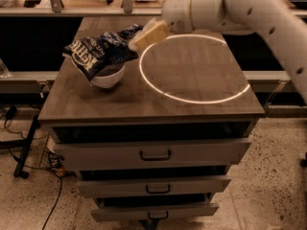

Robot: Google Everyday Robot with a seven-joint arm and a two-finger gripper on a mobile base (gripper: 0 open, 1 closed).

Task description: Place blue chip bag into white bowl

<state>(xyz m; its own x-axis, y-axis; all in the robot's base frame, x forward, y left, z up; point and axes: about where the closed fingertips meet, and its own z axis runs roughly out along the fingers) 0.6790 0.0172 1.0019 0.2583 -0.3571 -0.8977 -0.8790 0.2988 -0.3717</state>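
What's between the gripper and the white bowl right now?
Only the blue chip bag. In the camera view it lies across the white bowl, one end reaching toward the gripper, which is above the tabletop, back left.

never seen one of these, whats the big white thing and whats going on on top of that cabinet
The big white thing is a robot arm, reaching in from the upper right. Its tan tip is the end effector, the part that grasps; it sits at the right end of a dark blue chip bag. There is only one camera view, looking down at the front of a wooden cabinet with three drawers slightly pulled out. On the left of its top stands a white bowl, and the bag lies across the bowl's mouth, sticking out on both sides. The end effector is not gripping the bag. The bright ring on the top looks like light, not an object.
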